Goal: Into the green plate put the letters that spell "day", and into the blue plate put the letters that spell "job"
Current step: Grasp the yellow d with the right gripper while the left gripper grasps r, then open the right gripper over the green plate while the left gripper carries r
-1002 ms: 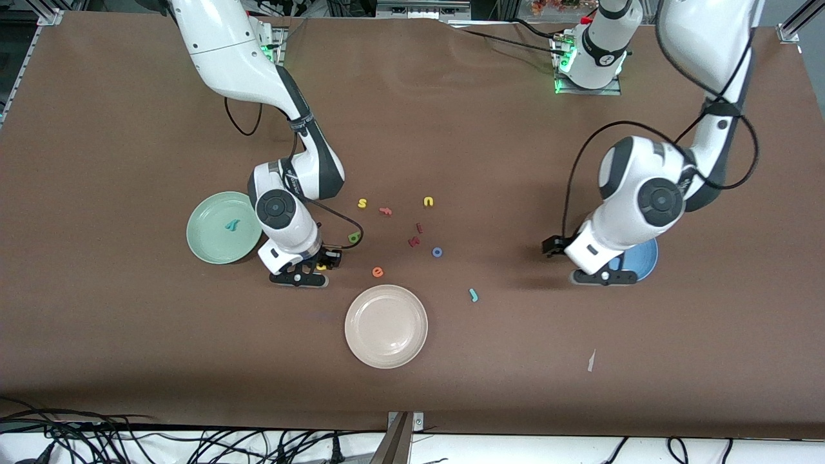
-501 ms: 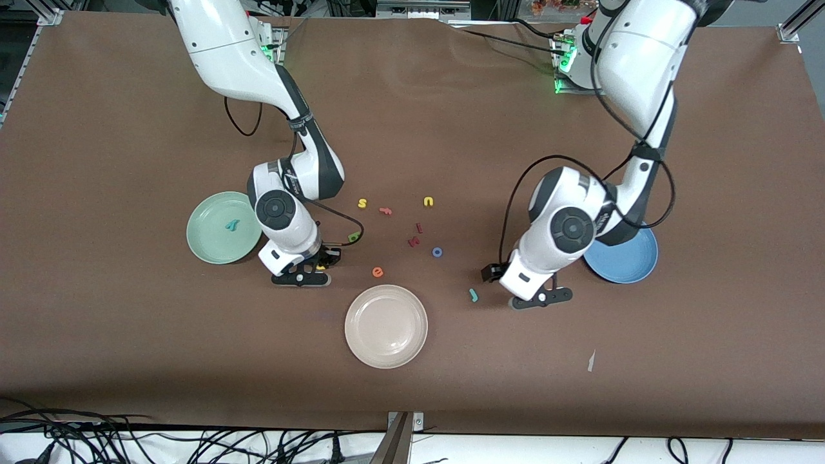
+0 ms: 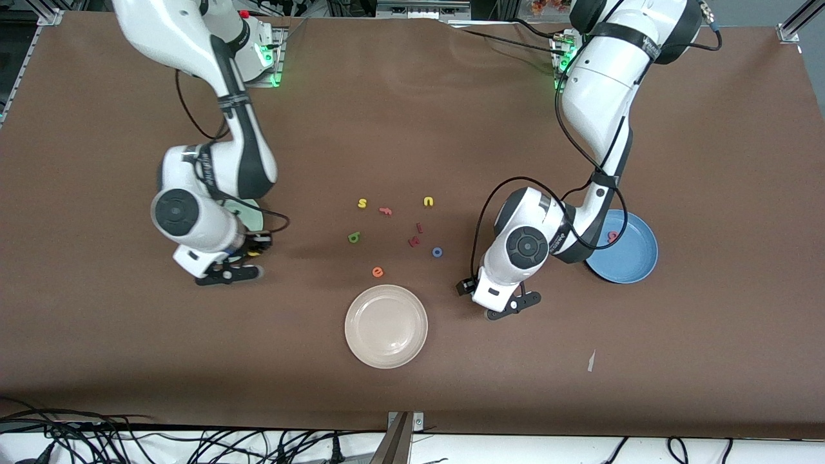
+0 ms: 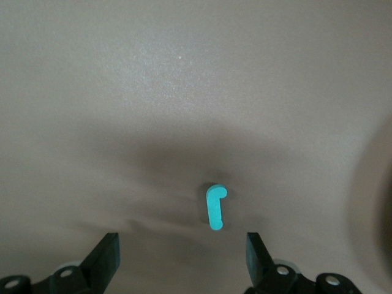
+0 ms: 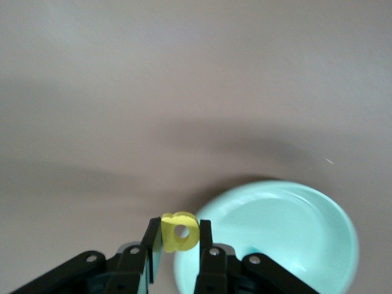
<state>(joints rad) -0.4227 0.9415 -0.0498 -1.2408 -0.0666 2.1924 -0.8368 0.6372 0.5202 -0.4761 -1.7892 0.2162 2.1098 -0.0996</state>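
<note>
My right gripper [image 5: 180, 237] is shut on the yellow "a" [image 5: 180, 231] and hangs at the rim of the green plate [image 5: 294, 239], which the arm mostly covers in the front view. The teal "y" is hidden. My left gripper [image 4: 182, 260] is open, low over the table, with the teal "j" [image 4: 215, 208] lying flat just ahead of its fingers [image 4: 107, 257]. The blue plate [image 3: 635, 261] holds the salmon "b" [image 3: 612, 237]. The olive "d" [image 3: 354, 238] and blue "o" [image 3: 437, 252] lie mid-table.
A beige plate [image 3: 386, 326] sits nearer the front camera than the letters. Loose on the table are a yellow "s" [image 3: 362, 203], a salmon "f" [image 3: 385, 211], a yellow "u" [image 3: 428, 202], two dark red letters [image 3: 414, 241] and an orange "e" [image 3: 378, 272].
My right gripper closed on the yellow "a", lifted it and carried it to the green plate's edge. My left gripper left the blue plate and came down over the teal "j".
</note>
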